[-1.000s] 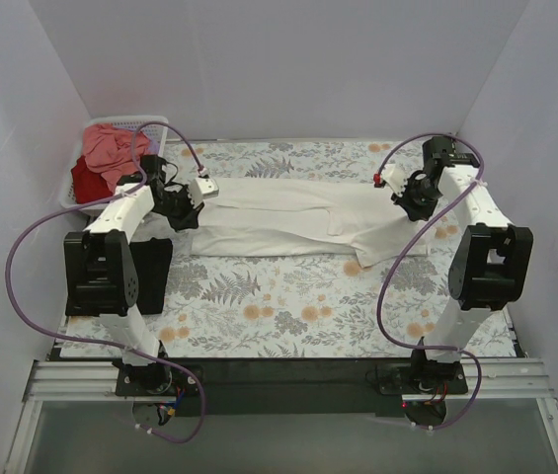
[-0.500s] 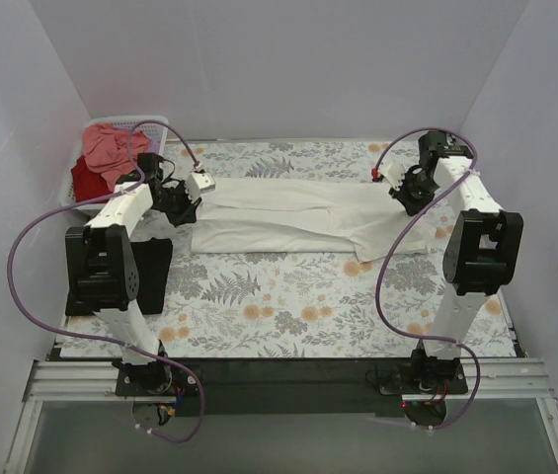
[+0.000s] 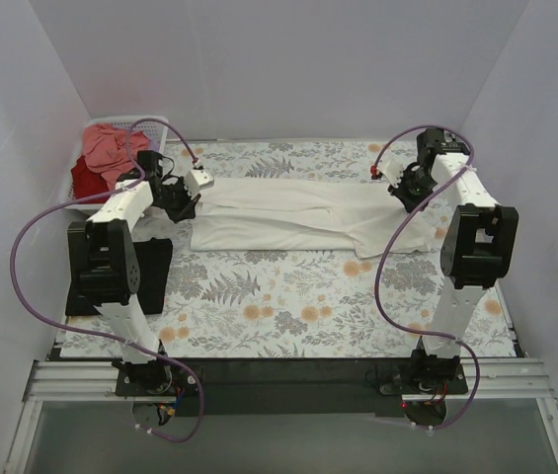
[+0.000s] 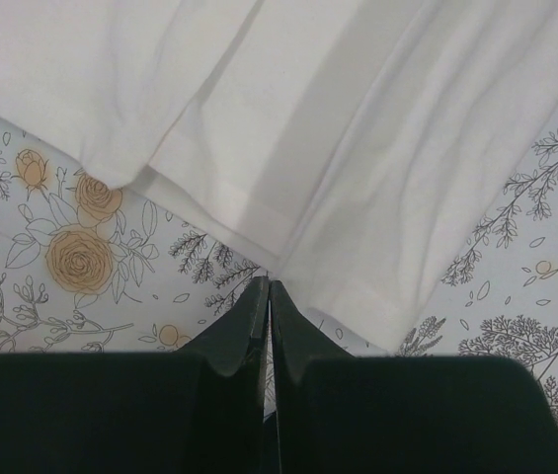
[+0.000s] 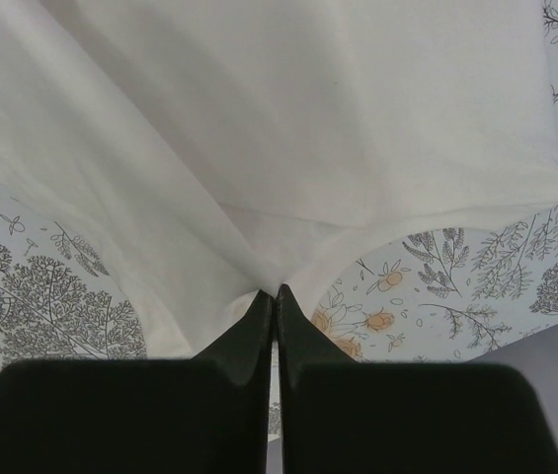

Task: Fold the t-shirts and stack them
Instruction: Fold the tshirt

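The cream-white t-shirt [image 3: 298, 212] lies stretched sideways across the far half of the table. My left gripper [image 3: 186, 201] is shut on its left edge. In the left wrist view the tips [image 4: 269, 283] meet right at the hem of the layered white cloth [image 4: 358, 128]. My right gripper [image 3: 404, 192] is shut on the shirt's right end. In the right wrist view the cloth [image 5: 288, 118] gathers into a pinched point at the tips [image 5: 277, 289]. A salmon-pink t-shirt [image 3: 111, 146] and a dark red one [image 3: 85, 179] are heaped in the basket.
The white lattice basket [image 3: 159, 124] stands at the far left corner, close behind the left arm. A flat black shape [image 3: 154, 275], perhaps a folded black shirt, lies beside the left arm. The floral tablecloth [image 3: 288, 296] covers the table, and white walls close in on three sides.
Both grippers have moved toward the far edge, dragging the cream-white shirt with them. The drooping right end has drawn up, and the shirt lies tauter and narrower.
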